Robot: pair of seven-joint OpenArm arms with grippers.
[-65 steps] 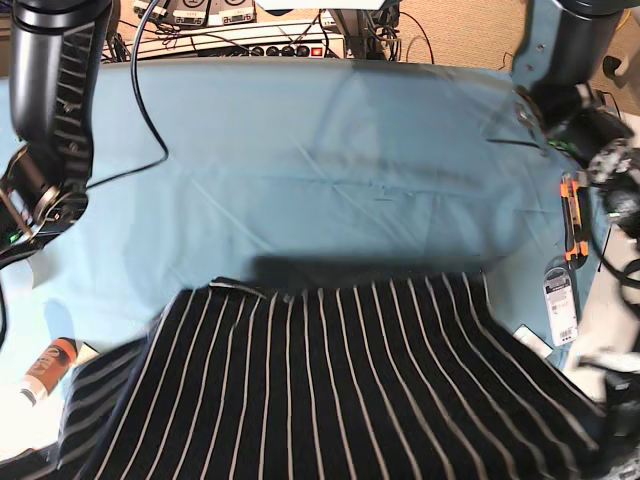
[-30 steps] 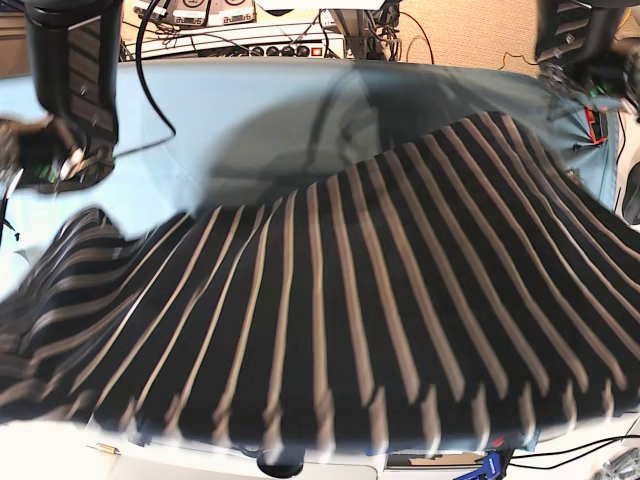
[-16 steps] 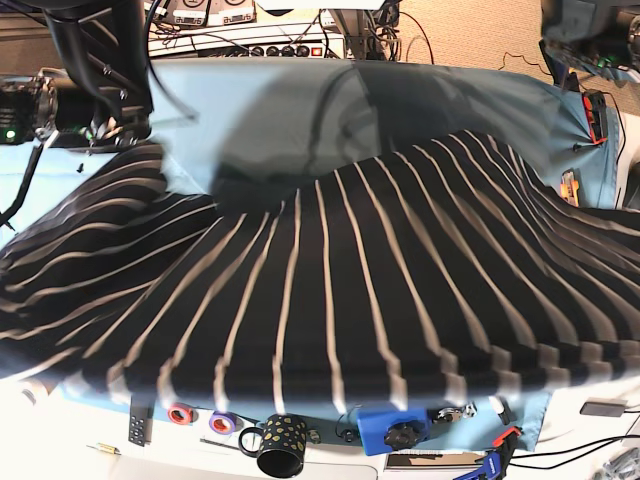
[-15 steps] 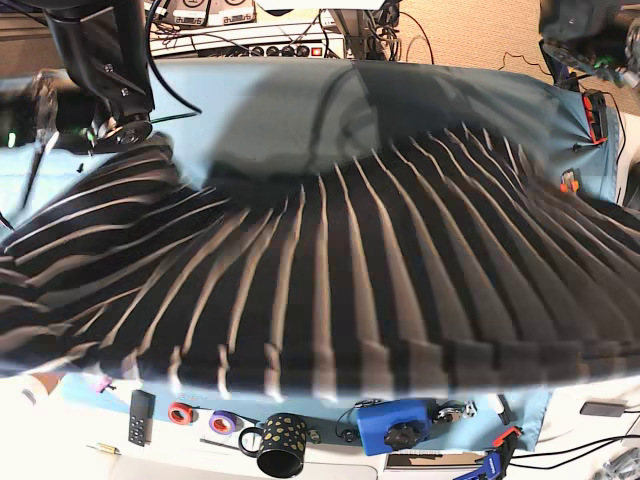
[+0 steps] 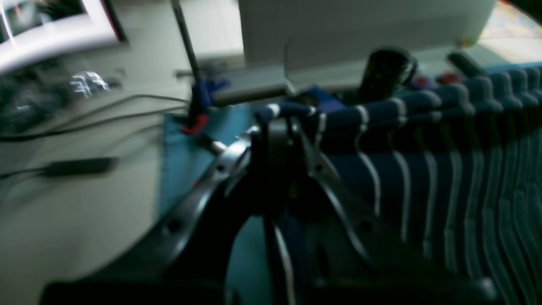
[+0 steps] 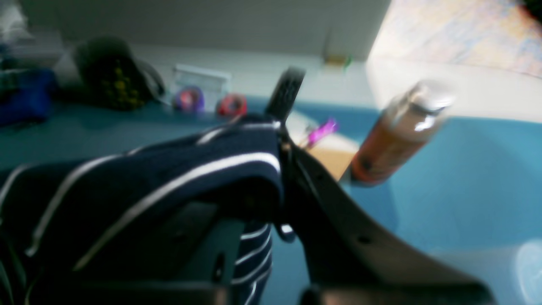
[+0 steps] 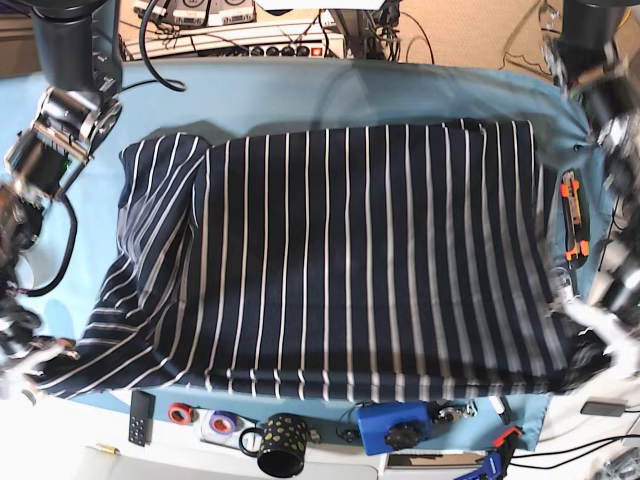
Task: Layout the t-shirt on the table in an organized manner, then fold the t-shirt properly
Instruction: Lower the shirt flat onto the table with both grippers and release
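The t-shirt (image 7: 360, 260), dark navy with thin white stripes, is spread out over the teal table (image 7: 300, 95), its near edge still held up in the air, with one sleeve bunched at the left. My right gripper (image 7: 45, 350) is at the shirt's near left corner. In the right wrist view it (image 6: 280, 142) is shut on a folded edge of the t-shirt (image 6: 148, 182). My left gripper (image 7: 590, 322), blurred, is at the near right corner. In the left wrist view it (image 5: 279, 123) is shut on the hem of the t-shirt (image 5: 423, 169).
Along the near edge stand a black dotted mug (image 7: 280, 445), a blue box (image 7: 395, 428), a remote (image 7: 141, 417) and tape rolls (image 7: 180, 412). An orange tool (image 7: 570, 215) lies at the right edge. An orange bottle (image 6: 394, 140) is close to my right gripper.
The shirt was billowing above the table. It is now coming down, its near edge still held up, its far edge reaching further back. Both arms have swung down to the near corners.
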